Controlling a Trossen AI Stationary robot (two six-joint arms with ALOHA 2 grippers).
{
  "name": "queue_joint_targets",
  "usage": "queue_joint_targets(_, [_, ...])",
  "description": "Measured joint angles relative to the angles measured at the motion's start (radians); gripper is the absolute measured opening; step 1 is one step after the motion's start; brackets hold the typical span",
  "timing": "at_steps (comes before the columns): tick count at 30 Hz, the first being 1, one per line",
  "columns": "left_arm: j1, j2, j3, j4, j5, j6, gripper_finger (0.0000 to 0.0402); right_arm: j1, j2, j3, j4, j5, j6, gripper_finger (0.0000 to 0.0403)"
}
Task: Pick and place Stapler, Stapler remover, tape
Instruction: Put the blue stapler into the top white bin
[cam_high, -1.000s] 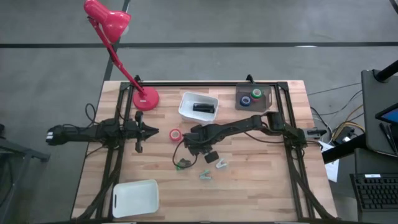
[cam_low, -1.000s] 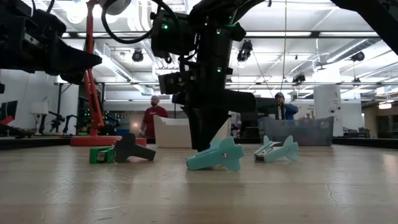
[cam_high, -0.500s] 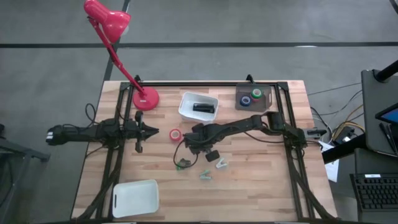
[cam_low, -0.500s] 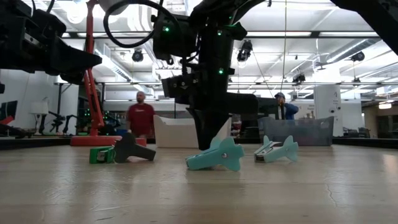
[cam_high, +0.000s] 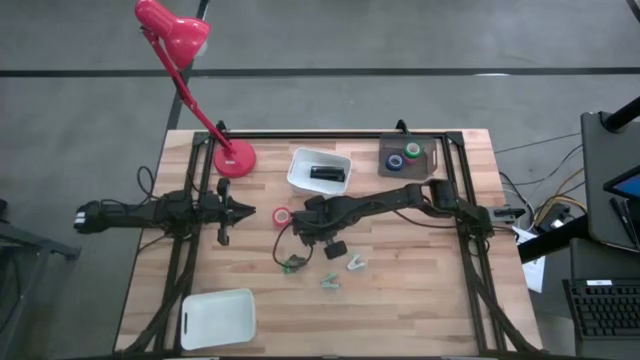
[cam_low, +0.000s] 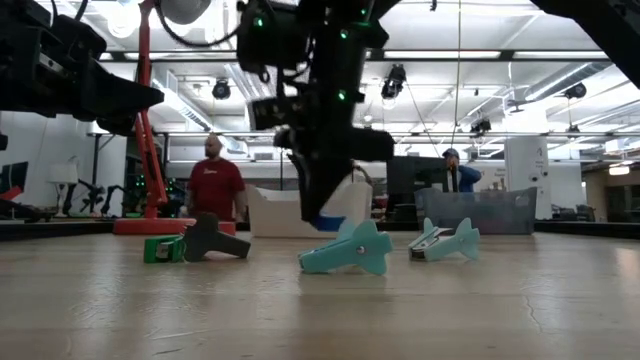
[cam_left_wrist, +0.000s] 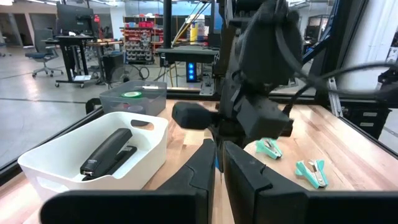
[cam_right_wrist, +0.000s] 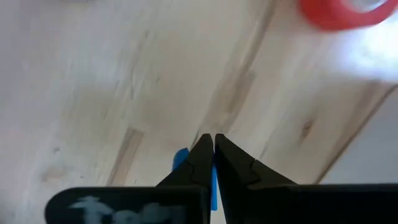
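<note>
The dark stapler (cam_high: 326, 173) lies in the white bin (cam_high: 300, 160) at the far middle; the left wrist view shows the stapler (cam_left_wrist: 109, 151) there too. Red tape (cam_high: 283, 216) lies flat on the wood. Blue tape (cam_high: 396, 161) and green tape (cam_high: 412, 150) sit in the grey tray (cam_high: 385, 168). Pink tape shows under the green tape. My right gripper (cam_high: 315, 226) hangs over mid-table, shut on a small blue piece (cam_right_wrist: 180, 158). Two teal staple removers (cam_low: 348, 252) (cam_low: 445, 241) and a green-and-dark one (cam_low: 195, 243) lie on the table. My left gripper (cam_high: 226, 210) waits shut at the left. My right gripper pinches the small blue piece (cam_right_wrist: 213, 180) between its two fingertips (cam_right_wrist: 200, 152), coming from above and pointing down. Only slivers of blue show beside and between the fingers. In the low view the gripper (cam_low: 318, 220) is clear of the table top, the piece with it.
A red desk lamp stands with its base (cam_high: 234, 158) on the far left of the table. An empty white bin (cam_high: 218, 318) sits at the near left corner. People (cam_low: 213, 185) stand in the room beyond the table.
My right gripper has risen off the table, now shut on the blue piece. The person in the room behind has walked left.
</note>
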Motion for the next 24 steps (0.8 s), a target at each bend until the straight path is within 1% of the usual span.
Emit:
queue_joint_targets(7, [0.000,0.000,0.000,0.000,0.000,0.000,0.0037,-0.006,0.000,0.119,-0.018,0.013,-0.018,0.0008])
queue_joint_targets(12, [0.000,0.000,0.000,0.000,0.000,0.000,0.0037,-0.026,0.000,0.182,-0.021,0.105,-0.033,0.0008])
queue_joint_targets(16, [0.000,0.000,0.000,0.000,0.000,0.000,0.0037,-0.061,0.000,0.201,-0.021,0.109,-0.042,0.0008])
queue_joint_targets(24, [0.000,0.000,0.000,0.000,0.000,0.000,0.0037,-0.152,0.000,0.197,-0.021,0.110,-0.026,0.0008])
